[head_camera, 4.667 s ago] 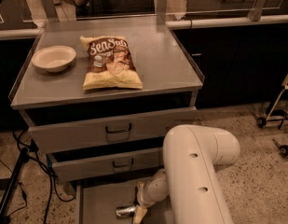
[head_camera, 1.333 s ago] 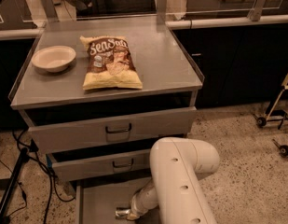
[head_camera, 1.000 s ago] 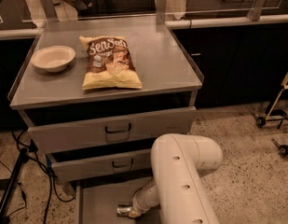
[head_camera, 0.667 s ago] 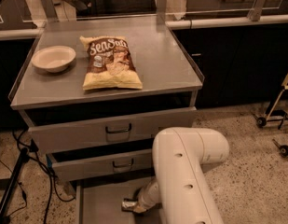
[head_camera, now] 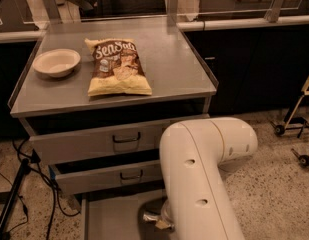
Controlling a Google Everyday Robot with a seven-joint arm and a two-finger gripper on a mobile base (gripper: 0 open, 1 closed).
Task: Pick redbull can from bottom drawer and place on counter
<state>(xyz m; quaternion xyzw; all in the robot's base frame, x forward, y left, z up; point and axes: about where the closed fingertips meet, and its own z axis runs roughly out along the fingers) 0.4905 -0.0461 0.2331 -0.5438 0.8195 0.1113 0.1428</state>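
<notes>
The redbull can point(head_camera: 150, 215), small and silvery, is over the open bottom drawer point(head_camera: 111, 219), close against my arm's lower end. My gripper point(head_camera: 156, 222) is down in that drawer, mostly hidden behind my big white arm point(head_camera: 199, 184), and is shut on the can. The counter point(head_camera: 169, 59) is the flat grey cabinet top above the three drawers.
A chip bag point(head_camera: 118, 66) lies at the counter's middle and a pale bowl point(head_camera: 56, 62) at its left. The two upper drawers point(head_camera: 125, 139) with dark handles are shut. Cables and a stand leg point(head_camera: 19, 194) are at the left. Cart wheels point(head_camera: 294, 134) stand at the right.
The can has moved a little right and up in the bottom drawer together with my gripper. My arm has swung to the right.
</notes>
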